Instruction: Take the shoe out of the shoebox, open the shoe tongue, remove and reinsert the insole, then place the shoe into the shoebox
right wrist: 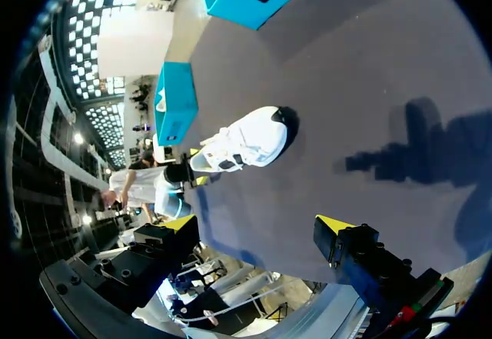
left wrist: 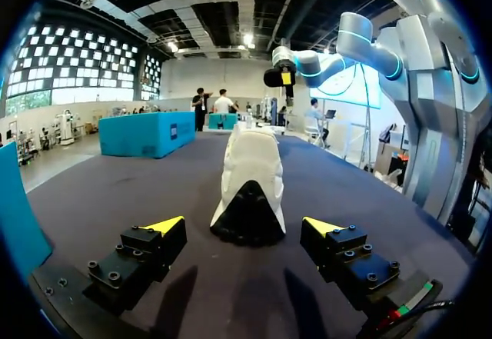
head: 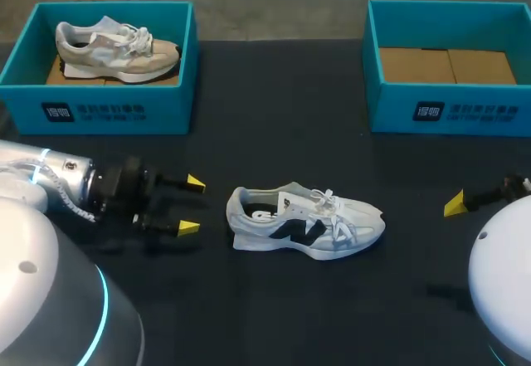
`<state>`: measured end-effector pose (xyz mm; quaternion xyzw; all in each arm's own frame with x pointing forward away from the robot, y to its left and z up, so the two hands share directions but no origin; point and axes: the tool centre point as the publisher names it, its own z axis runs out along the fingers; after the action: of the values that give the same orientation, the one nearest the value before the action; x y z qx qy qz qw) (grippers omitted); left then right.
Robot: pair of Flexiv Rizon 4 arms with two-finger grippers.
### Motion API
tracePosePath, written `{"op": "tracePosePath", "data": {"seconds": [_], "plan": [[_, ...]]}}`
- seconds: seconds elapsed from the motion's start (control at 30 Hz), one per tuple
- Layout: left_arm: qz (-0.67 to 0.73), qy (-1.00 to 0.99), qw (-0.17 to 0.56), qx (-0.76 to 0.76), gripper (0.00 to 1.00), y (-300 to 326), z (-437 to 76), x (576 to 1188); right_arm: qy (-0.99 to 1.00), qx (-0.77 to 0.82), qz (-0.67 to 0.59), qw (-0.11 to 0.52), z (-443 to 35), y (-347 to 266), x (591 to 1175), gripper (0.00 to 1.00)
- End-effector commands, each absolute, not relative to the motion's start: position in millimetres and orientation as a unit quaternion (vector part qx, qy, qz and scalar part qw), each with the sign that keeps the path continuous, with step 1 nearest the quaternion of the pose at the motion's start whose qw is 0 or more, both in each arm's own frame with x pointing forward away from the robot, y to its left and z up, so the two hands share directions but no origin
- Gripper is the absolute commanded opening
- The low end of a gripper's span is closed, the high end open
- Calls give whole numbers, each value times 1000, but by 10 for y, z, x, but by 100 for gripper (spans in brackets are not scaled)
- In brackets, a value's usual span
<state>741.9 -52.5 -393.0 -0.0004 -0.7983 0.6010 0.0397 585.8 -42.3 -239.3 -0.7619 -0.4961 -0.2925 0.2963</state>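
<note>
A white shoe (head: 307, 223) with a black side mark lies on its sole in the middle of the dark table, heel toward my left arm. My left gripper (head: 192, 205) stands open just short of the heel, not touching it. In the left wrist view the heel (left wrist: 250, 185) is straight ahead of the open left gripper (left wrist: 244, 225). My right gripper (head: 454, 204) is well off the toe with only one yellow tip showing in the head view. The right wrist view shows the right gripper (right wrist: 257, 224) open with nothing in it and the shoe (right wrist: 246, 141) far ahead.
At the back left a teal shoebox (head: 108, 113) holds a beige shoe (head: 116, 51). The teal shoebox (head: 448, 117) at the back right holds only brown cardboard (head: 448, 65). Bare tabletop lies around the white shoe.
</note>
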Motion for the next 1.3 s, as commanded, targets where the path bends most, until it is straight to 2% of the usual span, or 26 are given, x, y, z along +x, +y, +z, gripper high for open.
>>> {"op": "tracePosePath", "data": {"seconds": [0.03,1.3], "plan": [[601,-798,36,1,100,-674,-3976,7382,-496,-763,-292,294,-2384,-413,5837,100],[606,-794,50,4,100,-1241,-4168,7260,-496,-763,-292,294,-2384,-413,5837,100]]}}
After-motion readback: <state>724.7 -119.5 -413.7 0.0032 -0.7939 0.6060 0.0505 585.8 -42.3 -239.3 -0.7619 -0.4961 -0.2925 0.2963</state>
